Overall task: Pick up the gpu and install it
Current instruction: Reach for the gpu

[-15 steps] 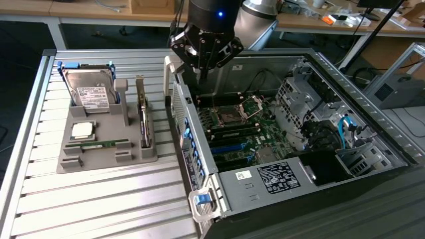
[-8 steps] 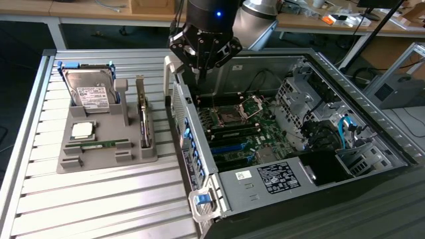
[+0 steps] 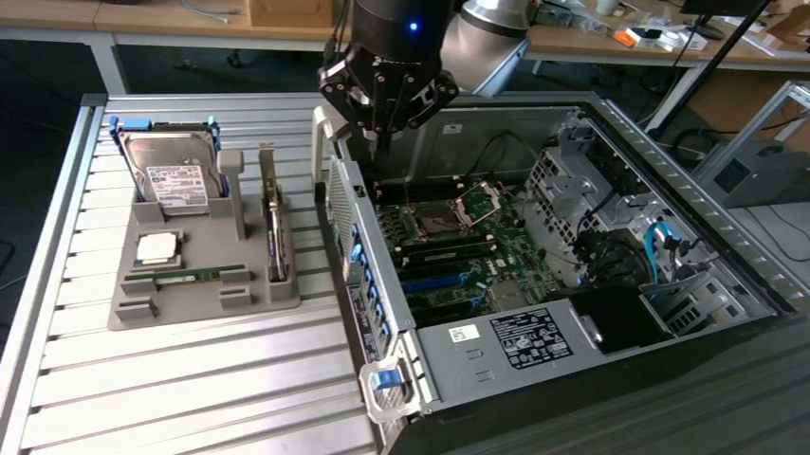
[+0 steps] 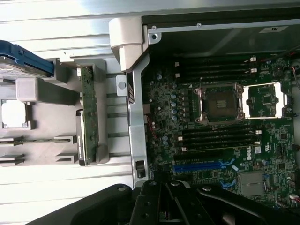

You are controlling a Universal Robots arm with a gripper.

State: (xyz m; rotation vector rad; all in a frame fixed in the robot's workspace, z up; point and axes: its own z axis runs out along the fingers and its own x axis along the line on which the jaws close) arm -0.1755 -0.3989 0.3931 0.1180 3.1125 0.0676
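Note:
The gpu (image 3: 272, 223) is a thin dark card with a silver end bracket. It stands on edge in a slot at the side of the grey holder (image 3: 203, 305) nearest the case, and it also appears in the wrist view (image 4: 88, 117). My gripper (image 3: 377, 140) hangs above the open computer case's (image 3: 367, 284) near wall, up and toward the exterior view's right of the card, not touching it. Its black fingers (image 4: 154, 206) are shut together with nothing between them.
The holder also carries a silver hard drive (image 3: 171, 175), a CPU chip (image 3: 157, 248) and a green RAM stick (image 3: 190, 275). Inside the case lies the motherboard (image 3: 462, 242) with a blue slot (image 4: 197, 165) and an open CPU socket (image 4: 220, 104). A slatted metal table (image 3: 190, 389) supports everything.

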